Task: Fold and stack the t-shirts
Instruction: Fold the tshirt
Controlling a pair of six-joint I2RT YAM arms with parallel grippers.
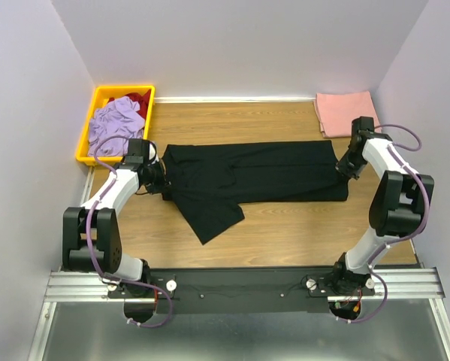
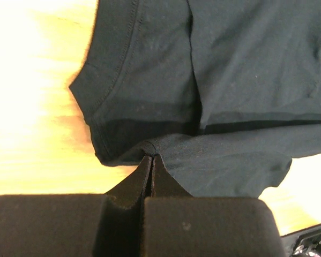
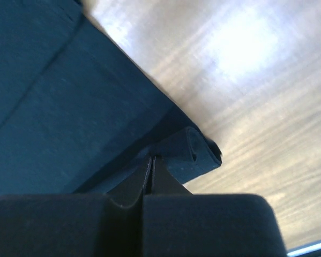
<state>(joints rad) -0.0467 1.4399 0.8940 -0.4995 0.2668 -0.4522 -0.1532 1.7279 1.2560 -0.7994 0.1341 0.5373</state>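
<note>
With left gripper (image 2: 151, 160) and right gripper (image 3: 151, 163) clamped on the black soft-cloth t-shirt (image 1: 262, 174), we should lift evenly, keeping it taut.

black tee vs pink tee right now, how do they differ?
The black t-shirt is stretched in a long band across mid-table, a flap sticking out toward the arms; the pink t-shirt is a compact folded rectangle at the far right corner. The left end effector and right end effector pinch the black t-shirt's ends; nothing touches the pink t-shirt. Both lie on the wooden table.
</note>
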